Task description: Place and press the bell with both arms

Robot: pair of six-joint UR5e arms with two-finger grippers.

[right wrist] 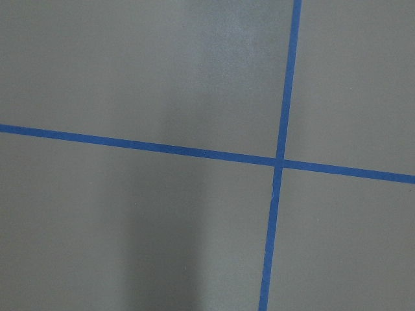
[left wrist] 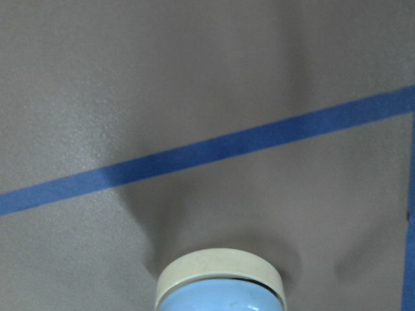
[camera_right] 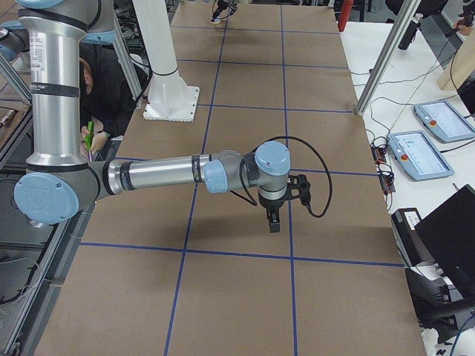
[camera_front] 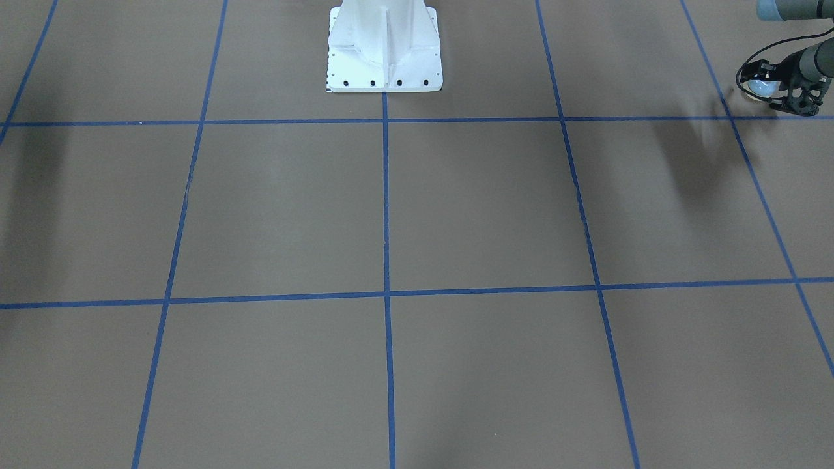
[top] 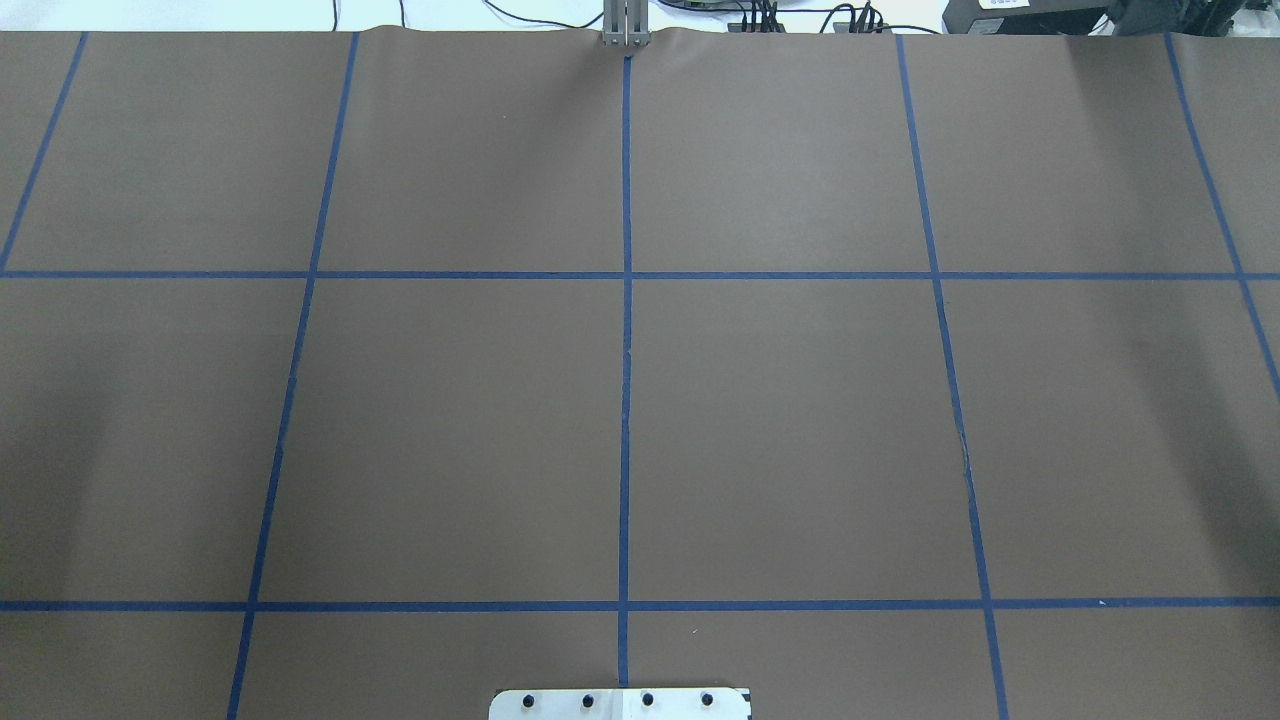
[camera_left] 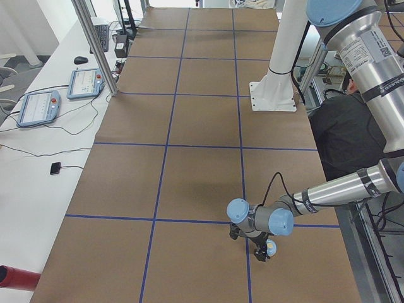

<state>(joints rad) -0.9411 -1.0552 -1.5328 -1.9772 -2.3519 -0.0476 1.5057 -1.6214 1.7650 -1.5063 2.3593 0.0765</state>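
Observation:
The light-blue bell (camera_front: 760, 87) with a cream base sits between the fingers of my left gripper (camera_front: 772, 92), at the far right edge of the front-facing view, on the brown table. In the exterior left view the bell (camera_left: 271, 247) stands on the table at the left gripper (camera_left: 264, 247), near a blue tape line. The left wrist view shows the bell's cream base and blue dome (left wrist: 220, 288) at the bottom edge, with its shadow on the table. My right gripper (camera_right: 274, 221) points down over a tape line; it is open. The overhead view shows neither arm.
The white bolted pedestal (camera_front: 384, 58) stands at the robot's side of the table. Blue tape lines (top: 625, 350) divide the brown table into squares. A person (camera_left: 341, 126) sits beside the table. Teach pendants (camera_right: 424, 154) lie on the white side bench.

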